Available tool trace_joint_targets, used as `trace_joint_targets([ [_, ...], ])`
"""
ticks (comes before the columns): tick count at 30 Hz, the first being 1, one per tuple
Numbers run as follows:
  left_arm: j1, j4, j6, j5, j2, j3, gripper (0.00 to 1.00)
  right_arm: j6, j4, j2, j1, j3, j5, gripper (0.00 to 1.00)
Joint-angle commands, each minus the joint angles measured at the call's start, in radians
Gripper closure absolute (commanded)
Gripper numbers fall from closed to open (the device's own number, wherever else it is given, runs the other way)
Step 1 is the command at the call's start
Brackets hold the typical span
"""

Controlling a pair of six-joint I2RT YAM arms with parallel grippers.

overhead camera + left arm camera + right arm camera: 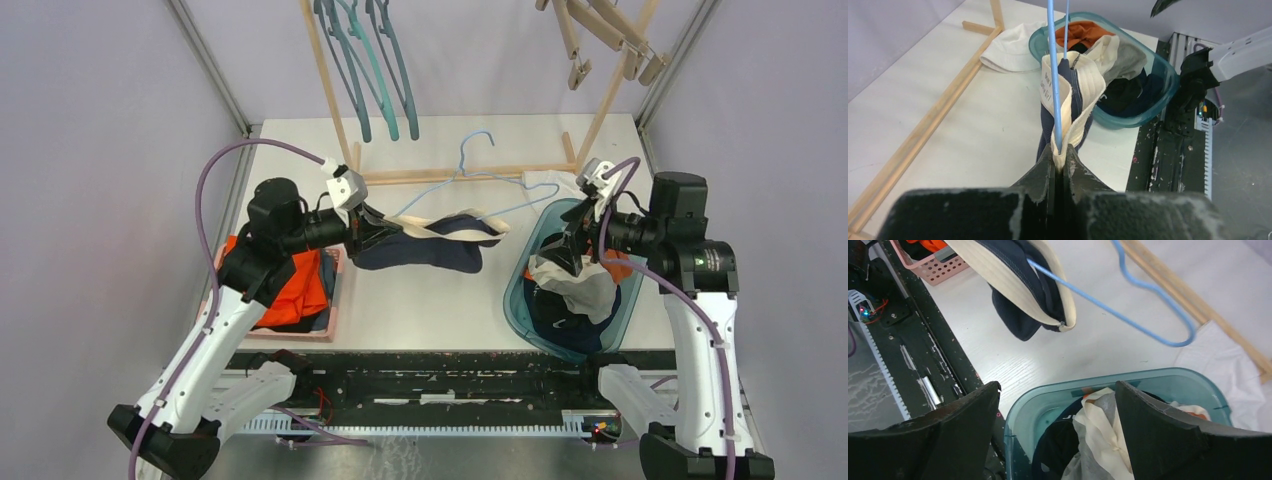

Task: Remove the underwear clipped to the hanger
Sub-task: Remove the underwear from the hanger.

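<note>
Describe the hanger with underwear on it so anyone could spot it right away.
Find the wooden rack at the table's back. In front of it a light-blue wire hanger is held by the left gripper. Unlike the teal hangers on the rack, it carries navy underwear with a cream waistband.

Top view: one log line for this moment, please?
left gripper: shut on underwear | right gripper: open over tub | underwear: on hanger

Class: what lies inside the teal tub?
A heap of underwear fills the teal tub: cream, grey, navy and orange pieces. It covers the tub's floor and anything lower down.
</note>
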Motion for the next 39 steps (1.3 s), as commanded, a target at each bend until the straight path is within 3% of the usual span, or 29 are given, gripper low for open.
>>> trace_joint_targets([
  [1, 0.001, -0.116, 0.164, 0.019, -0.002, 0.070, 0.97, -0.101, -0.120, -0.001, 0.005, 0.138, 0.027, 0.07],
  [10, 0.000, -0.106, 0.120, 0.142, 0.024, 0.052, 0.97, -0.046, 0.004, 0.126, 0.047, 0.232, -0.132, 0.09],
  [14, 0.000, -0.053, 0.074, 0.181, 0.025, 0.017, 0.97, -0.020, 0.050, 0.195, 0.130, 0.234, -0.167, 0.10],
  [17, 0.000, -0.049, 0.070, 0.190, 0.029, 0.011, 0.97, -0.009, 0.091, 0.221, 0.218, 0.212, -0.111, 0.13],
  [19, 0.001, -0.049, 0.070, 0.194, 0.032, 0.007, 0.97, 0.001, 0.120, 0.230, 0.268, 0.195, -0.088, 0.19],
  [25, -0.001, -0.050, 0.080, 0.189, 0.030, -0.013, 0.97, 0.059, 0.199, 0.229, 0.310, 0.141, -0.111, 0.54],
  [30, -0.001, -0.066, 0.107, 0.180, 0.024, -0.027, 0.97, 0.103, 0.278, 0.179, 0.311, 0.075, -0.111, 0.98],
  [39, 0.000, -0.112, 0.179, 0.170, -0.039, -0.065, 0.97, 0.080, 0.306, 0.075, 0.295, -0.010, 0.065, 0.99],
])
